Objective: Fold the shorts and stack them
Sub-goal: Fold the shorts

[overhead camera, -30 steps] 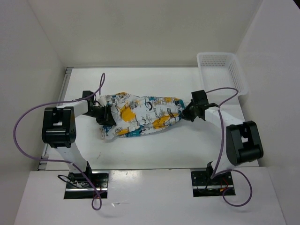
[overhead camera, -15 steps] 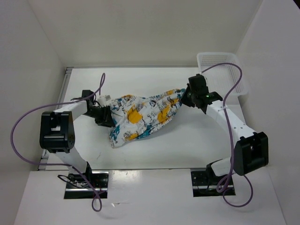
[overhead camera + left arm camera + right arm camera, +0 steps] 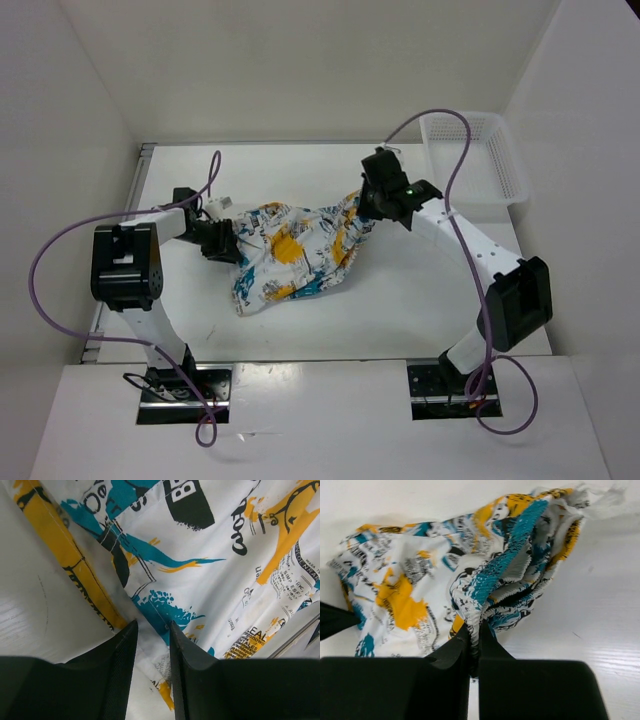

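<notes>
My two bases sit bolted at the near edge of the white table (image 3: pixel 420 290). From there my left arm rises and bends over the left side, its forearm lying low and pointing right. My right arm stretches long and slanting from the near right towards the middle. A purple cable (image 3: pixel 60 250) loops off each arm.

My left claw (image 3: pixel 222 241) (image 3: pixel 152 627) has its two black fingers drawn close, with only a thin slot between them. It rests, without gripping, at a stitched edge of the soft white cloth shorts (image 3: pixel 295 250) (image 3: pixel 210 555) printed with teal-blue and orange-yellow patches and dark lettering. My right claw (image 3: pixel 366 206) (image 3: pixel 475 630) is pressed tight on the gathered, ribbed edge at the other end (image 3: pixel 420 580).

The shorts lie between my two claws at the table's middle, bunched and lifted at the right end, with a lobe reaching to the near left. From above, my left fingertips are over the cloth. Most of the cloth rests on the table. My own fingers fill the lower part of each wrist view.

Farthest off, at the right back corner, stands a white plastic mesh basket (image 3: pixel 495 165), well apart from the shorts.
</notes>
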### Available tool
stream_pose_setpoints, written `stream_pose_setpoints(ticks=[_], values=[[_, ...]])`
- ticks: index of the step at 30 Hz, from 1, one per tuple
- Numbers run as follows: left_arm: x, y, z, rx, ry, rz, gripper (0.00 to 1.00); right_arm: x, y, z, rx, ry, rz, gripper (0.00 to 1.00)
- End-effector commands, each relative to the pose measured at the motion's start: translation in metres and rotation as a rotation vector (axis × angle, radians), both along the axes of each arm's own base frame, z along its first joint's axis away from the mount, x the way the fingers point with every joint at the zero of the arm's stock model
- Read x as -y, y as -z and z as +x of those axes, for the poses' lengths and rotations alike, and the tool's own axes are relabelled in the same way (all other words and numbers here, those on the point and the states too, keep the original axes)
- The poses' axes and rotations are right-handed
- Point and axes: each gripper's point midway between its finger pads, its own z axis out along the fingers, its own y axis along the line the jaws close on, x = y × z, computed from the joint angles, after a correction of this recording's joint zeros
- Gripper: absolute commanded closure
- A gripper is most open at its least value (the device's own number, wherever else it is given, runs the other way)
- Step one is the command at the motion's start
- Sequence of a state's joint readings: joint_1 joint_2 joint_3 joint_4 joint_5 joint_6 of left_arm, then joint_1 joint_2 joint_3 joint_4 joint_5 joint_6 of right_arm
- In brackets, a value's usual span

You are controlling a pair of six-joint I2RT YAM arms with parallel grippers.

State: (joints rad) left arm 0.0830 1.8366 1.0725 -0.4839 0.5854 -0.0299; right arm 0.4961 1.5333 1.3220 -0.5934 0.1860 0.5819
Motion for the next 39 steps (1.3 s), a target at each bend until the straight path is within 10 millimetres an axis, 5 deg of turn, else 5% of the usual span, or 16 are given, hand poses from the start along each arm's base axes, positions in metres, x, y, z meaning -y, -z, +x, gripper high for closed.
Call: stream_pose_setpoints(ticks=[1, 7, 8, 10, 11, 17, 26, 33, 39], values=[[-0.008, 0.005, 0.012, 0.050, 0.011, 0.036, 0.60, -0.040, -0.043, 0.011, 0.118, -0.089, -0.028, 1.00], [-0.007, 0.012, 0.004, 0.021, 0.011, 0.033, 0.60, -0.145, -0.052, -0.008, 0.153, -0.319, -0.041, 1.00], [-0.007, 0.012, 0.006, 0.030, 0.011, 0.034, 0.60, -0.167, -0.039, -0.016, 0.138, -0.371, -0.059, 1.00], [-0.007, 0.014, 0.003, 0.021, 0.011, 0.033, 0.61, -0.194, -0.044, -0.023, 0.151, -0.426, -0.049, 1.00], [-0.007, 0.014, 0.003, 0.021, 0.011, 0.033, 0.61, -0.212, -0.027, -0.032, 0.123, -0.463, -0.070, 1.00], [-0.009, 0.014, 0.004, 0.022, 0.004, 0.024, 0.61, -0.274, -0.009, -0.063, 0.105, -0.608, -0.092, 1.00], [-0.014, 0.006, 0.001, 0.015, -0.018, 0.004, 0.61, -0.293, 0.012, -0.076, 0.058, -0.664, -0.126, 1.00], [-0.028, -0.045, 0.018, 0.085, -0.061, -0.040, 0.61, -0.295, 0.022, -0.077, 0.044, -0.664, -0.120, 1.00], [-0.031, -0.078, 0.023, 0.161, -0.071, -0.085, 0.61, -0.320, 0.029, -0.076, 0.044, -0.714, -0.108, 1.00]])
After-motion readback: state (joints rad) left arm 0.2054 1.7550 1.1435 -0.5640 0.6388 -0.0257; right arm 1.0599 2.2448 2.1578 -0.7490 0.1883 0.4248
